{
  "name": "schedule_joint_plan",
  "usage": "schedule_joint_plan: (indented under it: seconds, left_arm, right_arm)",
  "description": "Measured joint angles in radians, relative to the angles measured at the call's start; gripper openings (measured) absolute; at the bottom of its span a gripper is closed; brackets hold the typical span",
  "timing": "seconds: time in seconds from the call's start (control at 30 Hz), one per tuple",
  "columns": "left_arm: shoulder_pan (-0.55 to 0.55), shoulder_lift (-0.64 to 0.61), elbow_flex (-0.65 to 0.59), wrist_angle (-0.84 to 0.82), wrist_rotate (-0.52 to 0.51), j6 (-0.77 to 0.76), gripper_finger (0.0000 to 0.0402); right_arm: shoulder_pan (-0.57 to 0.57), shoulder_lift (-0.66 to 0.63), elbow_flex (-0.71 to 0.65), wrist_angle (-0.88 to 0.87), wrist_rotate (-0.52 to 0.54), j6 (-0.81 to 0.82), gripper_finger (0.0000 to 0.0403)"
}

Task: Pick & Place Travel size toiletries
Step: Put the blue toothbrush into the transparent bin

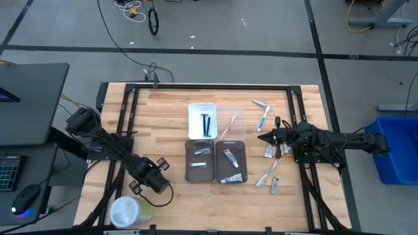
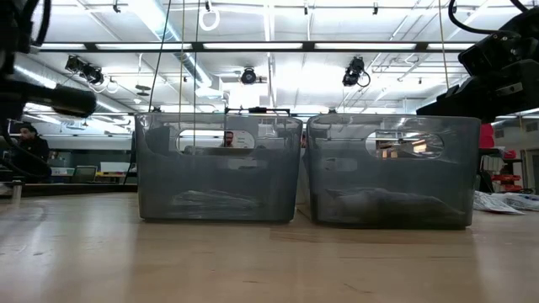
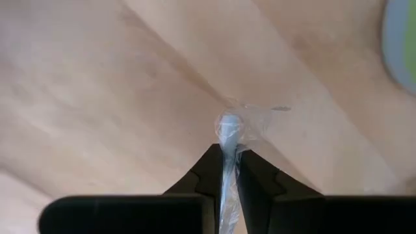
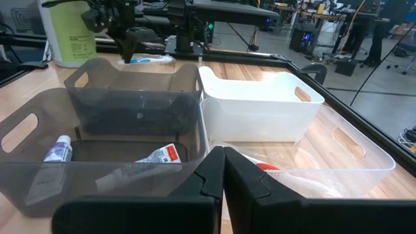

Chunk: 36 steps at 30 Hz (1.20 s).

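Note:
My left gripper (image 1: 151,179) (image 3: 225,156) points down over the near left of the table, shut on a slim light-blue and white toothbrush in a clear wrapper (image 3: 227,130). My right gripper (image 1: 262,138) (image 4: 223,159) waits shut at the table's right, level, facing the trays. More travel size toiletries lie loose on the right side: small tubes (image 1: 269,151) (image 1: 274,186) and toothbrushes (image 1: 262,117) (image 1: 268,175). Tubes lie in the grey tray (image 1: 230,171) (image 4: 159,156), and black sticks in the white tray (image 1: 206,124). My left gripper pinches the wrapped toothbrush between its two fingers, which come from above and point down. The toothbrush lies roughly level across the fingertips, its rounded end (image 3: 227,122) sticking out to the side. It is clear of the wood, with loose wrapper (image 3: 260,120) around that end.
Four trays stand mid-table: white (image 1: 202,108) and clear (image 1: 236,117) at the back, two grey (image 1: 189,163) (image 1: 243,147) in front. A big round white-and-green container (image 1: 127,212) stands at the near left corner, close to my left gripper. Bare wood lies between it and the trays.

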Motion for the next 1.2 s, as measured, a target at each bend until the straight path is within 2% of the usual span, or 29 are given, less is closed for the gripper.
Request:
schedule_joint_plan:
  seconds: [0.27,0.53,1.2]
  left_arm:
    - [0.066,0.000,0.055,-0.038,-0.058,0.068,0.0039]
    - [0.146,0.000,0.124,-0.059,-0.057,0.090,0.0033]
    - [0.363,0.000,0.321,-0.072,-0.099,0.261,0.0037]
  right_arm:
    - [0.000,0.000,0.000,0.000,0.000,0.000,0.0013]
    - [0.000,0.000,0.000,0.000,0.000,0.000,0.0013]
    - [0.000,0.000,0.000,0.000,0.000,0.000,0.0014]
